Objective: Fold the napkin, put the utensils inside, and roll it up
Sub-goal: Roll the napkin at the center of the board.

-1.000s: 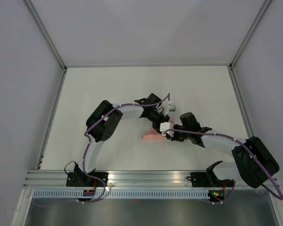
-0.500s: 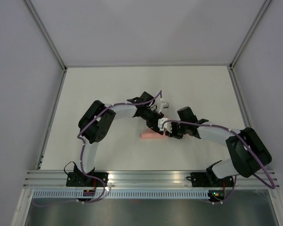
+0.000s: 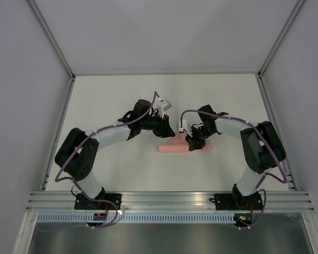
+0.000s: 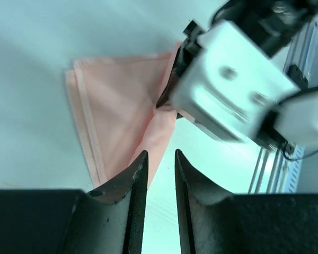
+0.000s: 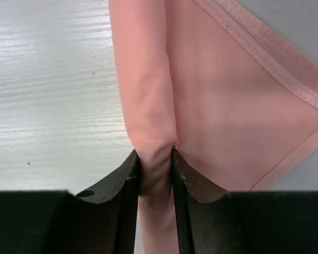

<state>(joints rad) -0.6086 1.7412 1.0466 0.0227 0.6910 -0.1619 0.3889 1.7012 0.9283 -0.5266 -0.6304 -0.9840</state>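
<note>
The pale pink napkin lies in the middle of the table as a folded strip. In the right wrist view the napkin shows a flat hemmed layer with a rolled fold along its left side. My right gripper is shut on that rolled fold, over the strip's right part in the top view. My left gripper hovers just behind the napkin, jaws a narrow gap apart and empty. The napkin lies ahead of it. The utensil is hidden or out of view.
The right arm's white wrist camera block hangs close in front of the left gripper. The white table is bounded by grey walls and a metal rail at the near edge.
The left gripper has drawn back from the napkin to the left and its arm has swung outward. The right gripper has barely moved, still at the napkin, which now lies as a longer strip.
</note>
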